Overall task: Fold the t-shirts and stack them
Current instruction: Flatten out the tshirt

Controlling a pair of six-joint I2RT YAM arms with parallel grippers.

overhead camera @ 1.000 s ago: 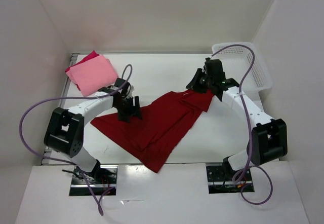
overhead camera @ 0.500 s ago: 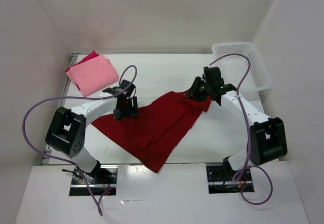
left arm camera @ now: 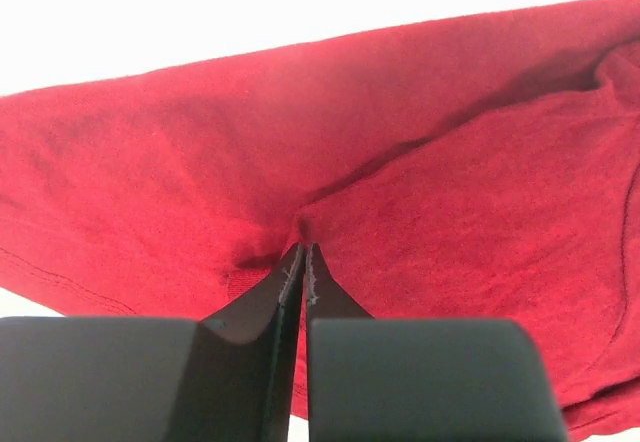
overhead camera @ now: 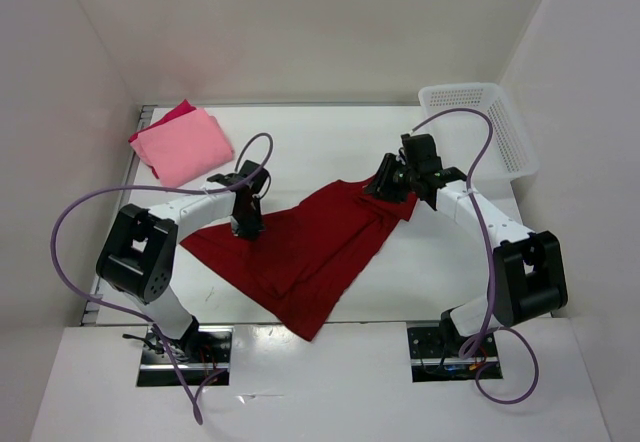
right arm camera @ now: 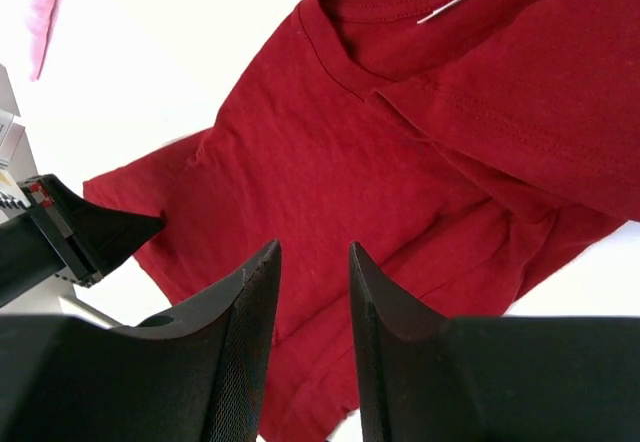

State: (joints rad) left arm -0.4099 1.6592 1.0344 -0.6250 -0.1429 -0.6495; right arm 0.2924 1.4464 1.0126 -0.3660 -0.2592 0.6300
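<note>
- The dark red t-shirt (overhead camera: 300, 252) lies spread and rumpled mid-table (overhead camera: 320, 137), nearest the arm bases.
- At the shirt's left edge, the left gripper (left arm camera: 303, 250) has its jaws pressed together, pinching up a small ridge of cloth. Only the left wrist view shows that pinch.
- Over the collar end, the right gripper (right arm camera: 312, 252) has its fingers parted by a narrow gap, nothing between them. Whether it touches cloth, can't tell.
- The right wrist view alone shows the white neck label (right arm camera: 447, 4).
- Far left, the salmon pink t-shirt (overhead camera: 185, 147) sits folded on the crimson-pink t-shirt (overhead camera: 172, 113). Far right is the white basket (overhead camera: 505, 132), seen only from above.
</note>
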